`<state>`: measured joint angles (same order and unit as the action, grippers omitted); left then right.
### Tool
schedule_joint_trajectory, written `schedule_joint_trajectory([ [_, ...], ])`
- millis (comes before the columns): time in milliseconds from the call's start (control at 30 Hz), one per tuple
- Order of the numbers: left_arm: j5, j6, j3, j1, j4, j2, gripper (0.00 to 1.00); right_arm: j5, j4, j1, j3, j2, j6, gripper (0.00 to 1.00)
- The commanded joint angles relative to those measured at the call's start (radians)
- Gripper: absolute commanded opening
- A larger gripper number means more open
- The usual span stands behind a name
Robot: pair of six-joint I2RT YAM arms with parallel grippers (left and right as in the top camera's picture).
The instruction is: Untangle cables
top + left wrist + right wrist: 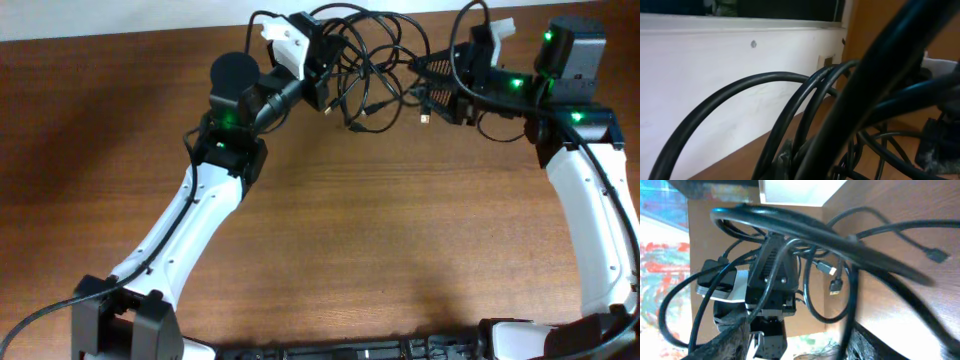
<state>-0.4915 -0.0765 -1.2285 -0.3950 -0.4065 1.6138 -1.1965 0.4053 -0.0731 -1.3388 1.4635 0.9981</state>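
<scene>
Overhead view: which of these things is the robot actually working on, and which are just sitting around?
Part of the job: the tangled black cables, their small plugs.
Just there: the wooden table, the white wall behind, the arms' own thick wires.

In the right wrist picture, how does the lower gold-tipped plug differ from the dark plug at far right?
The lower gold-tipped plug shows a bright metal end; the dark plug looks all black. The gold-tipped plug hangs inside the tangle of loops; the dark plug sticks out apart. Both end thin black cables.
</scene>
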Motion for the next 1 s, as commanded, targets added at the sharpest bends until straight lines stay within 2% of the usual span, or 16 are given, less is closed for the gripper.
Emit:
schedule_joint_trajectory([
  [0,-0.063,0.033,-0.005,-0.013,-0.033,-0.03,0.0,0.01,-0.006,0.016,-0.008,-0.01,0.001,0.33],
  [67,-0.131,0.033,-0.005,-0.013,-0.065,-0.03,0.0,0.088,-0.022,0.014,-0.008,-0.01,-0.077,0.04],
  [167,-0.13,0.035,-0.005,-0.008,-0.024,-0.03,0.0,0.108,-0.147,-0.001,-0.009,-0.01,-0.094,0.04],
  [333,-0.114,0.109,-0.005,-0.003,0.132,-0.03,0.0,0.061,-0.486,-0.048,-0.01,-0.011,0.051,0.04],
  [433,-0.115,0.108,-0.005,-0.003,0.146,-0.031,0.0,0.083,-0.488,-0.086,-0.01,-0.009,0.016,0.04],
  [567,-0.124,0.108,-0.005,-0.003,0.146,-0.047,0.0,0.218,-0.282,-0.177,-0.01,-0.008,-0.133,0.04],
  [600,-0.123,0.108,-0.005,-0.003,0.146,-0.053,0.0,0.24,-0.222,-0.195,-0.01,-0.008,-0.165,0.15],
  [633,-0.124,0.108,-0.005,-0.003,0.138,-0.058,0.0,0.254,-0.167,-0.201,-0.01,-0.008,-0.206,0.47],
  [700,-0.123,0.107,-0.005,-0.003,0.108,-0.061,0.0,0.263,-0.05,-0.202,-0.01,-0.008,-0.325,0.97],
  [867,-0.005,0.015,-0.005,-0.003,0.087,-0.06,0.0,0.298,0.19,-0.181,-0.01,-0.008,-0.476,0.99],
  [967,0.147,-0.052,-0.005,-0.003,0.113,-0.06,0.0,0.296,0.267,-0.126,-0.01,-0.009,-0.543,0.99],
])
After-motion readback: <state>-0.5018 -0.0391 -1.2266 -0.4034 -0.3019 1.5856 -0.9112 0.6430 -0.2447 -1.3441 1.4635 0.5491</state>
